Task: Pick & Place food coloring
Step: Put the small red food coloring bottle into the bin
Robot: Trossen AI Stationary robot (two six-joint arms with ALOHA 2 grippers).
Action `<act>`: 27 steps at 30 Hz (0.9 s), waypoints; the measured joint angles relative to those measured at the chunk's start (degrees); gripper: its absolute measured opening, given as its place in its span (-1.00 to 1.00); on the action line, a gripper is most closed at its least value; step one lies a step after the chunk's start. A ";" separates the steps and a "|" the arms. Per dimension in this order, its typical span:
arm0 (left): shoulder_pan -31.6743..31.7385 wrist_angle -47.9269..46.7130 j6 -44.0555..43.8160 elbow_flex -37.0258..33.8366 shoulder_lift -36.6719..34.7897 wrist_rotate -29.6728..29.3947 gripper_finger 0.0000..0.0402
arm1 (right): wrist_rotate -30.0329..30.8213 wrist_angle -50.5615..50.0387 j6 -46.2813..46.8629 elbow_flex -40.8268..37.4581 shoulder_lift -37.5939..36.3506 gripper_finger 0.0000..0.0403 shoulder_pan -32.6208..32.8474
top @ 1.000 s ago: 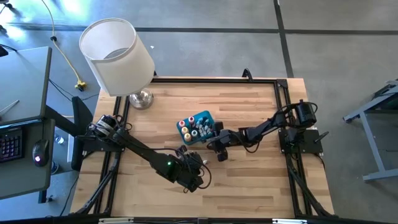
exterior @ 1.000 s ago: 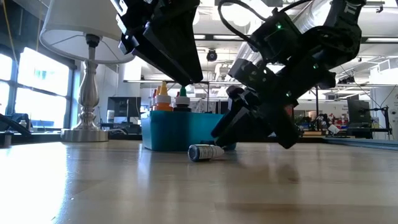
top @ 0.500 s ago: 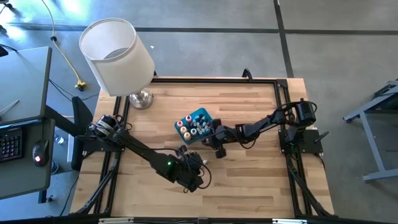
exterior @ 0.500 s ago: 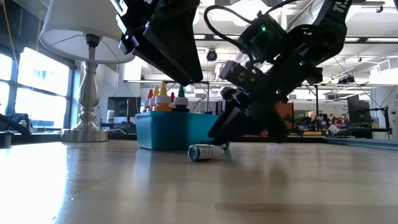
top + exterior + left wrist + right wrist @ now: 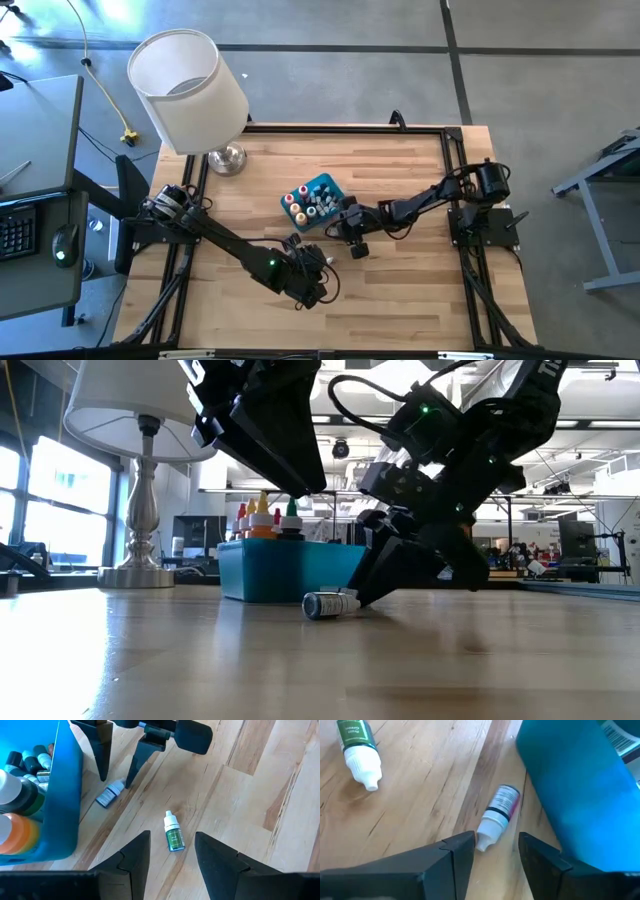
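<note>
Two small food coloring bottles lie on their sides on the wooden worktop [image 5: 400, 280], loose, just outside the teal bin [image 5: 65, 795]. One with a dark band on a grey-white label [image 5: 497, 815] lies close beside the bin's wall, white cap toward the right tool; its print is too small to read. The other has a green label [image 5: 173, 833] with the word "Green" just legible in the right wrist view [image 5: 359, 745], and it rests a little farther out, apart from the first.

The right tool [image 5: 495, 852] is low over the worktop with its fingers spread, straddling the capped end of the grey-labelled bottle and gripping nothing. The left tool [image 5: 170, 855] hovers above the green bottle, fingers parted and empty.

Inside the bin stand more bottles [image 5: 310, 205], upright and packed together: orange, green, red and dark ones with pointed or white caps. A table lamp [image 5: 190, 90] with a white shade stands at the worktop's far left corner.
</note>
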 joint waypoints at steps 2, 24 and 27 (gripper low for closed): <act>0.00 0.02 0.00 0.00 0.00 0.04 -0.25 | 0.02 0.32 0.08 0.00 0.00 -0.29 0.14; 0.00 0.04 0.00 0.00 0.00 0.11 -0.25 | 2.35 10.38 4.53 -0.15 3.91 -0.33 0.63; 0.00 0.00 0.01 0.00 0.00 0.13 -0.25 | 5.25 12.27 9.40 -0.13 4.93 -0.33 0.66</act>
